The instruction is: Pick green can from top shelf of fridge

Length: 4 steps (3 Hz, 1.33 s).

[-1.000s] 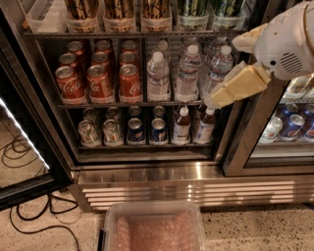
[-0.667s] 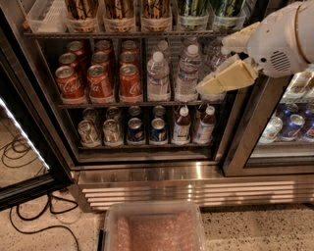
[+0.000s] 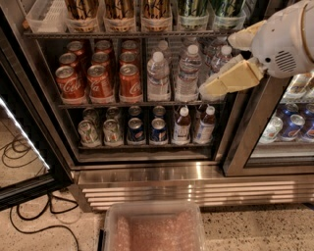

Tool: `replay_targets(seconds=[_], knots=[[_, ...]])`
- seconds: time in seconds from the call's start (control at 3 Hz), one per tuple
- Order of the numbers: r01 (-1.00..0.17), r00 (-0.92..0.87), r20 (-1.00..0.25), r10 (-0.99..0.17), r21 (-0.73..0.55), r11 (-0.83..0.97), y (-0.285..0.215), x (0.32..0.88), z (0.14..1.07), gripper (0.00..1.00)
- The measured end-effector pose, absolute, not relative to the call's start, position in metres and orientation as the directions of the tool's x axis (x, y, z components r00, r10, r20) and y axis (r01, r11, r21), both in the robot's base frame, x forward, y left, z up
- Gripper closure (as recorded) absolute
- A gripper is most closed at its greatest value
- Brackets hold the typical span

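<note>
Green can [image 3: 191, 9] sits beside gold cans [image 3: 117, 8]; end effector [image 3: 220, 66], spread and empty, fronts water bottles [image 3: 188, 73].

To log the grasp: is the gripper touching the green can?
Apart. The camera view shows the gripper below the top shelf, the green can on it.

**Words You Can Read**

The red cans [image 3: 68, 84] at the middle left of the frame say "Coca-Cola" in white curly letters. The labels on the other cans and bottles are too blurry to read. The gripper [image 3: 223, 76] is at the upper right, in front of the water bottles [image 3: 159, 78].
</note>
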<state>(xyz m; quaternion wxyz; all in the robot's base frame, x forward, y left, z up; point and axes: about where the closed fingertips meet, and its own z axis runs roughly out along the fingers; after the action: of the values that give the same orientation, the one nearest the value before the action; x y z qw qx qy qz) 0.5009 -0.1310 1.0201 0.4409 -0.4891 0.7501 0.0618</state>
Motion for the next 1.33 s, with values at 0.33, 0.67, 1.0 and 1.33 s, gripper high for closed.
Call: replay_targets(seconds=[0.33, 0.67, 1.0, 1.33], knots=[[-0.762, -0.144, -0.768, -0.624, -0.317, 0.565, -0.124, 0.498, 1.015, 0.29], [-0.708, -0.112, -0.832, -0.543, -0.316, 0.632, -0.115, 0.516, 1.021, 0.33], [-0.652, -0.096, -0.876, -0.472, -0.303, 0.695, -0.112, 0.536, 1.025, 0.34], [-0.606, -0.085, -0.897, -0.433, -0.298, 0.738, -0.114, 0.553, 1.029, 0.32]])
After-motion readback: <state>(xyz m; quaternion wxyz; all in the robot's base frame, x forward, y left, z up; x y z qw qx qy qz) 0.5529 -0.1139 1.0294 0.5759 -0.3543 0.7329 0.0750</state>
